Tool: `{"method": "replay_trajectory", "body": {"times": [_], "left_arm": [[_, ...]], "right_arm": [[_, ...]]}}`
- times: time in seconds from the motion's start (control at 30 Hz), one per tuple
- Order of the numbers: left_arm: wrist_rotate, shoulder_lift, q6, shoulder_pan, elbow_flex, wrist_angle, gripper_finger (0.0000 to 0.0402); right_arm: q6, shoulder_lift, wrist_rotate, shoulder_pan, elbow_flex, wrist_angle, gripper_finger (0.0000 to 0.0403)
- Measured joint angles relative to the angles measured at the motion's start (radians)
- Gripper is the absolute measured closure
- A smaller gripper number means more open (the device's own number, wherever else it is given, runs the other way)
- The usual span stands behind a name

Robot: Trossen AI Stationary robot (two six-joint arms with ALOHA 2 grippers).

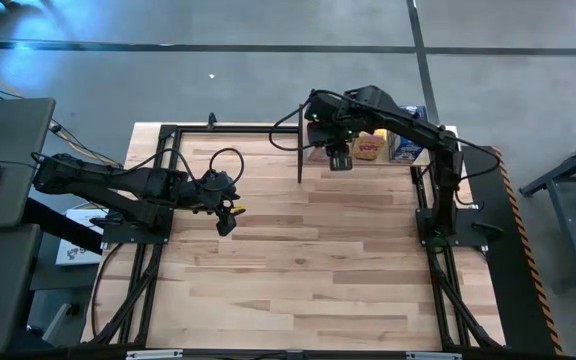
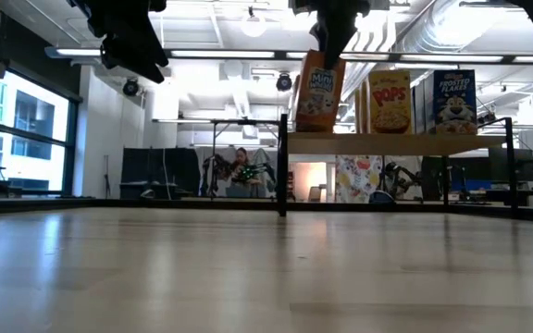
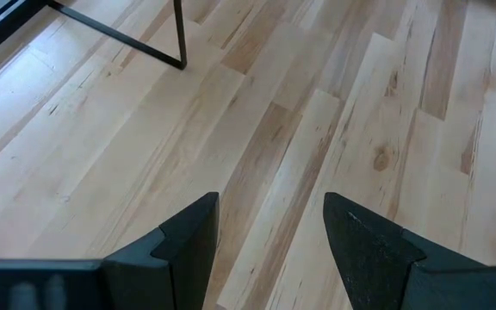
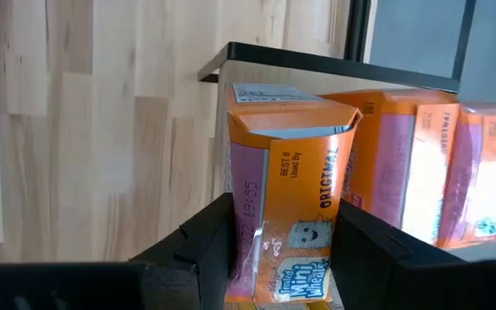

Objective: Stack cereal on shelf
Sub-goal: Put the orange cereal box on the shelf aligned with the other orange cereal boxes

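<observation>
My right gripper (image 4: 282, 226) is shut on an orange cereal box (image 2: 319, 92) over the left end of the shelf (image 2: 405, 143), a light board on black uprights at the table's far right. A yellow Pops box (image 2: 389, 102), a blue Frosted Flakes box (image 2: 454, 100) and more orange boxes (image 4: 407, 164) stand on their bases on the shelf. My left gripper (image 3: 269, 250) hangs open over bare tabletop at the left middle (image 1: 226, 215). My right gripper pinches the orange box's upper end (image 4: 275, 254) between its two fingers, on two opposite sides. The fingers come steeply from above, along the box. The box hangs below them, slightly tilted, its lower end (image 2: 315, 126) just over the shelf board; whether it touches, I cannot tell.
The slatted wooden tabletop (image 1: 308, 270) lies bare in its middle and near part. Black frame rails (image 1: 143, 270) run along both sides, and a black cable (image 1: 230, 160) loops over the table's left part. A person (image 2: 241, 166) shows in the room behind.
</observation>
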Motion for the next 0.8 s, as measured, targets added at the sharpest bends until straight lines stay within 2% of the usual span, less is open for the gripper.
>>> {"method": "replay_trajectory", "body": {"times": [0.8], "left_arm": [[0.0, 0.0, 0.0, 0.0, 0.0, 0.0, 0.0202]], "right_arm": [[-0.006, 0.018, -0.008, -0.027, 0.0, 0.0, 0.0246]]}}
